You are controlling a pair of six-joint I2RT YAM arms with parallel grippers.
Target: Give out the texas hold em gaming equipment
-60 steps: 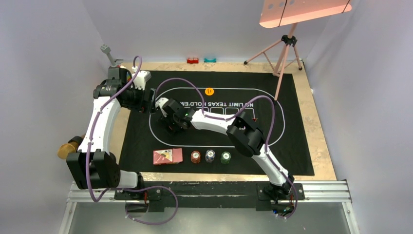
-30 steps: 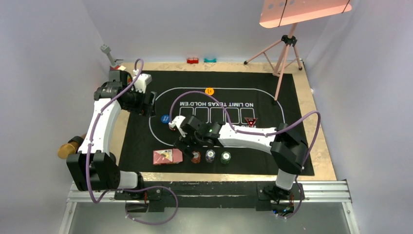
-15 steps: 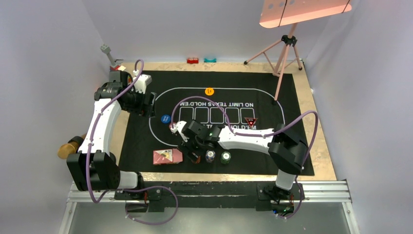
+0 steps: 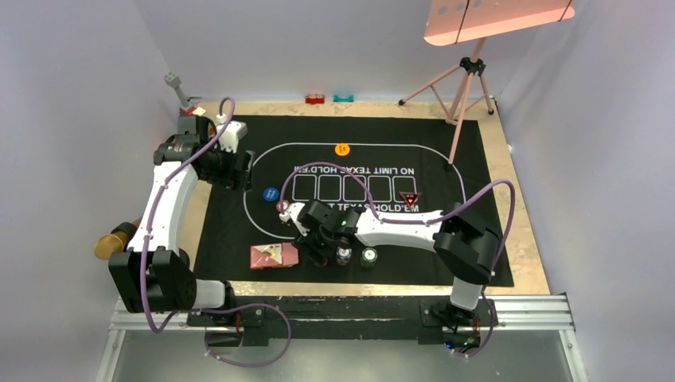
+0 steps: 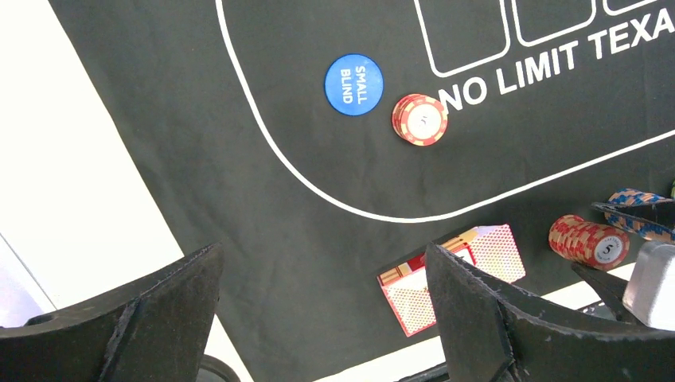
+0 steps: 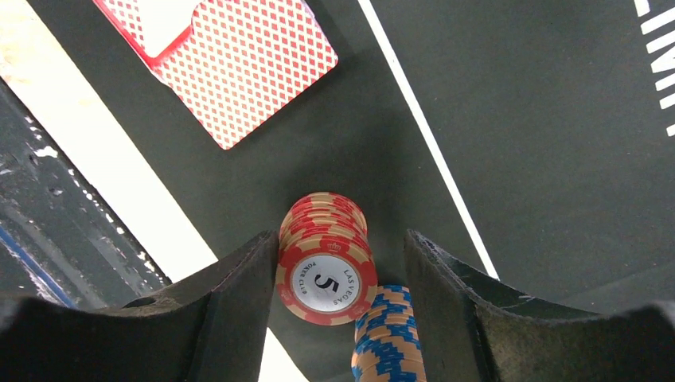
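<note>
**Right gripper** [image 6: 338, 248]: your jaws stand partly open, one on each side of the red chip stack [image 6: 326, 267]. The stack sits on the black mat [image 6: 541, 143], close to its near edge.
- In the wrist view, the finger on the left lies against the stack's side or very nearly. You cannot tell from the view whether it touches.
- The finger on the right stands clear of the stack, with a plain gap between them.
- The stack is flanked by the jaws but not clamped.

**Around the red stack:**
- The blue-and-orange chip stack [image 6: 388, 338] stands just beside it, in the gap towards the clear finger.
- The green chip stack [image 4: 368, 256] stands next in the row.
- The red-backed card deck [image 6: 239, 64] lies near on the other side, apart from the chips.

**Left gripper** [image 5: 322, 251]: your jaws are spread wide with nothing between them. They hang above the left part of the mat.

**Elsewhere on the mat:**
- The blue "SMALL BLIND" disc [image 5: 353, 84] lies inside the white oval, with a short red chip stack [image 5: 419, 119] just beside it.
- The orange disc [image 4: 342, 149] lies at the oval's far line.
- The triangle marker [image 4: 410, 199] lies by the printed card boxes.
</note>
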